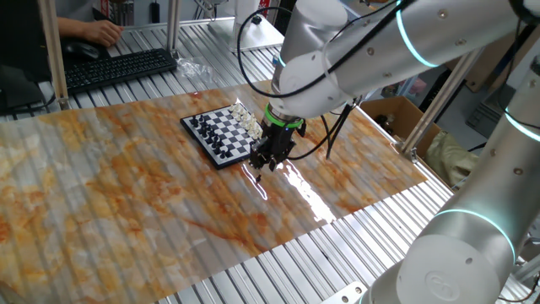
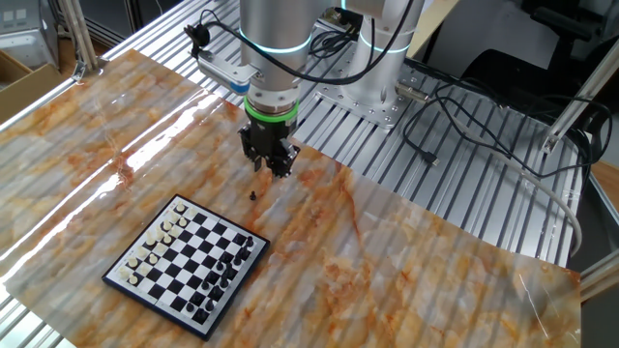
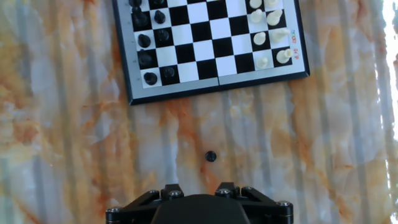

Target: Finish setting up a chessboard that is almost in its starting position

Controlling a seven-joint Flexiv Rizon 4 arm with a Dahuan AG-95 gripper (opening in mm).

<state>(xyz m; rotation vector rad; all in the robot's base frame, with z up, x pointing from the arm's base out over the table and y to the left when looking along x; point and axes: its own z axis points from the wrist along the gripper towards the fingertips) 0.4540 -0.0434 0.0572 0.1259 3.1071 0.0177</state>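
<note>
The black two-finger pincer (image 2: 269, 164) hovers over the marbled orange table (image 2: 406, 251); fingers are partly open, nothing visibly held. Just below sits a tiny black stray piece (image 3: 211, 156), off the small checkered dark-rimmed chessboard (image 3: 205, 46). Risk: a misaligned descent tips or rolls it. Which piece it is can't be read.

Your arm reaches down steeply toward the tabletop, wrist near vertical. The gripper (image 2: 268, 160) hangs just above the surface, off the chessboard's (image 2: 186, 266) edge. The jaws stand partly open; nothing visible between them.
</note>
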